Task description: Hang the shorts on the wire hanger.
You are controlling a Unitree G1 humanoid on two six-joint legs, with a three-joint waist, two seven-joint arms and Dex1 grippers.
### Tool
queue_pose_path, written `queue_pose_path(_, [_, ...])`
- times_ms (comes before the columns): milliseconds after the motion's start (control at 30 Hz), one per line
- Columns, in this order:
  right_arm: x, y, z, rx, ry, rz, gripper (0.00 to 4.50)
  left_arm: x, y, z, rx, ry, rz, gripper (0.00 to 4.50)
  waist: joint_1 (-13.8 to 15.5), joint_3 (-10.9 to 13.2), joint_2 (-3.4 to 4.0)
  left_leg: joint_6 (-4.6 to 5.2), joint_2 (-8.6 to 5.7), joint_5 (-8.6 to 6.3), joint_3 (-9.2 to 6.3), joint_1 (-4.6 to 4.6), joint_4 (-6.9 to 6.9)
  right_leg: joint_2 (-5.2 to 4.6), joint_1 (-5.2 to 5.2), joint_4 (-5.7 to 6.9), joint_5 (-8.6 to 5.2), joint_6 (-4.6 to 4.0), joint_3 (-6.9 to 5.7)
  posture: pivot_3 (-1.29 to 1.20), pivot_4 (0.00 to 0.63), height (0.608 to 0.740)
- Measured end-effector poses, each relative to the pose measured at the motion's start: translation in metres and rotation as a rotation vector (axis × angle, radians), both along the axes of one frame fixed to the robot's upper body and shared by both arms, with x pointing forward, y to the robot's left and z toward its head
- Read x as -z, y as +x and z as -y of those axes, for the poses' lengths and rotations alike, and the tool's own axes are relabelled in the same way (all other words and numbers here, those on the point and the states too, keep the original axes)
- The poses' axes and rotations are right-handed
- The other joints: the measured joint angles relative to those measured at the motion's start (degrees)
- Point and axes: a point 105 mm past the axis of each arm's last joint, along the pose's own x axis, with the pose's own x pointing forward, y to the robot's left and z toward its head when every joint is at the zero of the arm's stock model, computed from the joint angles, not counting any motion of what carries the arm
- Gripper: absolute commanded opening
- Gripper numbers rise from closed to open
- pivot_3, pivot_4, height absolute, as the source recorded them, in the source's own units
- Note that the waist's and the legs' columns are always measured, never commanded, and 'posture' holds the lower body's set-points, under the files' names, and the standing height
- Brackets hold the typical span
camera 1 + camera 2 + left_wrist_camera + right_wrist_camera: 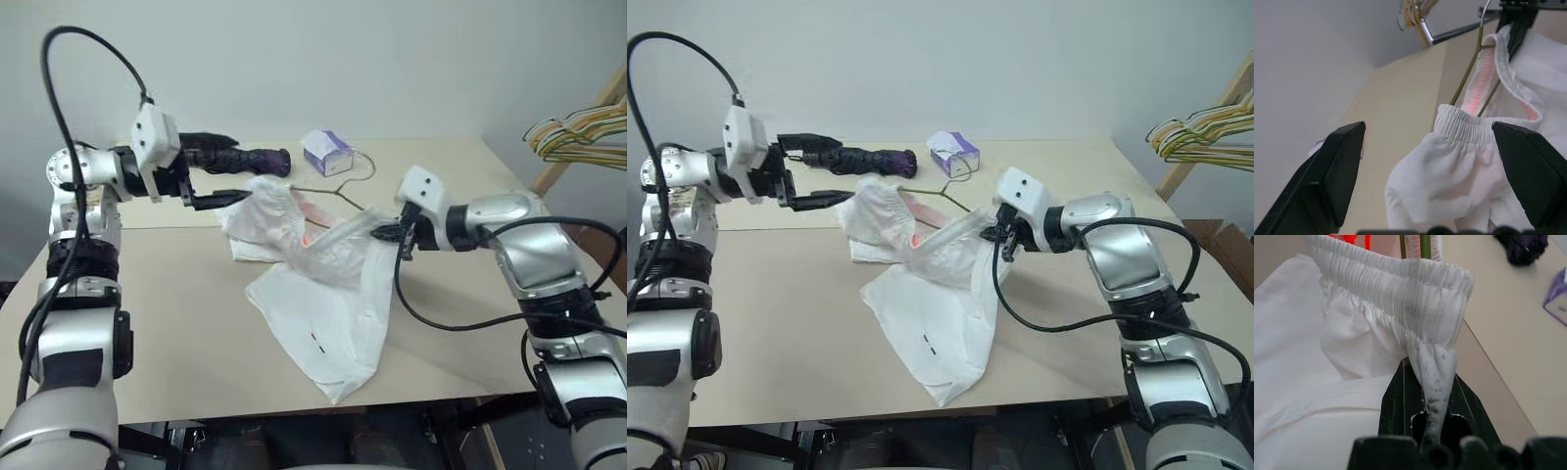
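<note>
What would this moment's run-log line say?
left gripper: open, beside waistband | right gripper: shut on shorts waistband | wire hanger: partly inside shorts, hook toward tissue box | hanging: unfinished

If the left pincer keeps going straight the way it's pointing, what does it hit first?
Most likely the shorts: their bunched waistband sits straight ahead between the open fingers of the left pincer, with the hanger wire just beyond. Depth is hard to judge.
</note>
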Motion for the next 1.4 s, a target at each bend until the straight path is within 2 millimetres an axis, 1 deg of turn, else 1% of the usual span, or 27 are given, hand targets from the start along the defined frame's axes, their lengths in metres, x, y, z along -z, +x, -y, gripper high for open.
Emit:
queue_pose_path(67, [-0.001,-0.004,0.015,0.119,0.06,-0.043,0.0,0.008,-0.007,0.003,0.01,-0.043,-0.021,4.48,0.0,0.0,0.0,0.0,-0.01,0.0,-0.04,0.01,-0.01,-0.01,0.02,-0.01,0.0,0.0,0.0,-0.11,0.0,0.74])
queue_pose_path(133, [-0.002,-0.01,0.032,0.227,0.089,-0.079,0.0,0.025,-0.014,0.008,0.008,-0.074,-0.075,4.48,0.0,0.0,0.0,0.0,-0.01,0.0,-0.06,0.0,0.01,0.0,0.02,0.01,0.0,0.0,0.0,-0.11,0.0,0.74])
queue_pose_path(200, [-0.004,-0.018,0.051,0.351,0.078,-0.115,0.0,0.043,-0.023,0.015,0.004,-0.078,-0.123,4.48,-0.1,0.0,0.01,0.0,-0.01,0.0,-0.07,0.01,0.01,0.0,0.02,0.02,0.0,0.0,0.01,-0.12,0.0,0.74])
queue_pose_path(233, [-0.008,-0.02,0.061,0.42,0.083,-0.12,0.0,0.05,-0.027,0.018,-0.001,-0.074,-0.145,4.48,-0.2,0.0,0.0,0.0,0.0,0.0,-0.07,0.02,0.01,0.01,0.02,0.02,0.0,0.0,0.01,-0.13,0.0,0.74])
queue_pose_path(300, [-0.013,-0.026,0.08,0.545,0.098,-0.139,0.0,0.054,-0.032,0.026,-0.011,-0.081,-0.159,4.48,-0.3,0.0,0.0,0.0,-0.01,0.0,-0.07,0.05,0.01,0.0,0.05,0.01,0.0,0.0,0.01,-0.14,0.0,0.74])
queue_pose_path(333, [-0.015,-0.03,0.093,0.629,0.113,-0.158,0.0,0.051,-0.035,0.032,-0.009,-0.103,-0.152,4.48,-0.2,0.0,0.0,0.0,-0.02,0.0,-0.08,0.05,0.01,0.0,0.08,-0.03,0.0,0.0,0.0,-0.16,0.0,0.74])
queue_pose_path(467, [-0.02,-0.036,0.128,0.826,0.139,-0.162,0.0,0.039,-0.042,0.048,0.011,-0.177,-0.139,4.48,-0.7,0.0,0.01,0.0,-0.05,0.0,-0.07,0.09,-0.03,-0.01,0.1,-0.08,0.0,0.0,0.02,-0.18,0.0,0.74])
queue_pose_path(500, [-0.02,-0.037,0.141,0.885,0.151,-0.157,0.0,0.036,-0.044,0.052,0.022,-0.196,-0.133,4.48,-0.7,0.0,0.02,0.0,-0.06,0.0,-0.07,0.1,-0.04,-0.01,0.11,-0.09,0.0,0.0,0.03,-0.19,0.0,0.74])
queue_pose_path(667, [-0.021,-0.047,0.2,1.176,0.227,-0.145,0.0,0.034,-0.045,0.056,0.027,-0.208,-0.143,4.48,-1.5,-0.2,0.26,0.0,-0.08,0.0,-0.04,0.26,-0.09,0.0,0.22,-0.1,0.0,0.0,0.1,-0.21,0.0,0.74])
queue_pose_path(767, [-0.023,-0.054,0.223,1.302,0.236,-0.133,0.0,0.035,-0.046,0.059,0.041,-0.208,-0.154,4.48,-2.4,-0.3,0.53,0.01,-0.11,-0.01,-0.03,0.29,-0.1,-0.01,0.24,-0.12,-0.01,0.01,0.16,-0.22,0.0,0.74])
queue_pose_path(867, [-0.029,-0.067,0.251,1.446,0.258,-0.104,0.0,0.033,-0.048,0.063,0.069,-0.225,-0.154,4.48,-3.2,-0.4,0.76,0.01,-0.12,-0.01,-0.06,0.31,-0.15,-0.01,0.25,-0.15,-0.02,0.02,0.18,-0.23,0.0,0.74])
queue_pose_path(1067, [-0.042,-0.089,0.287,1.672,0.283,-0.047,0.0,0.03,-0.051,0.067,0.105,-0.252,-0.144,4.48,-5.1,-0.6,1.06,0.03,-0.13,-0.02,-0.09,0.55,-0.17,0.0,0.53,-0.22,-0.04,0.06,0.24,-0.22,0.0,0.74])
queue_pose_path(1133, [-0.051,-0.096,0.299,1.769,0.335,-0.021,0.0,0.029,-0.051,0.067,0.107,-0.265,-0.146,4.48,-5.6,-0.6,1.22,0.06,-0.15,-0.04,-0.11,0.82,-0.25,-0.01,0.81,-0.35,-0.05,0.09,0.25,-0.21,0.0,0.74])
queue_pose_path(1233, [-0.062,-0.104,0.31,1.865,0.403,0.01,0.0,0.028,-0.05,0.068,0.104,-0.278,-0.149,4.48,-5.9,-0.6,1.28,0.08,-0.15,-0.05,-0.16,1.07,-0.44,0.01,1.0,-0.47,-0.06,0.09,0.28,-0.21,0.0,0.74])
queue_pose_path(1400, [-0.057,-0.108,0.332,1.983,0.429,0.005,0.0,0.024,-0.052,0.069,0.111,-0.296,-0.14,4.48,-6.3,-0.6,1.29,0.07,-0.2,-0.05,-0.13,1.11,-0.52,-0.03,1.05,-0.54,-0.06,0.1,0.34,-0.2,0.0,0.74])
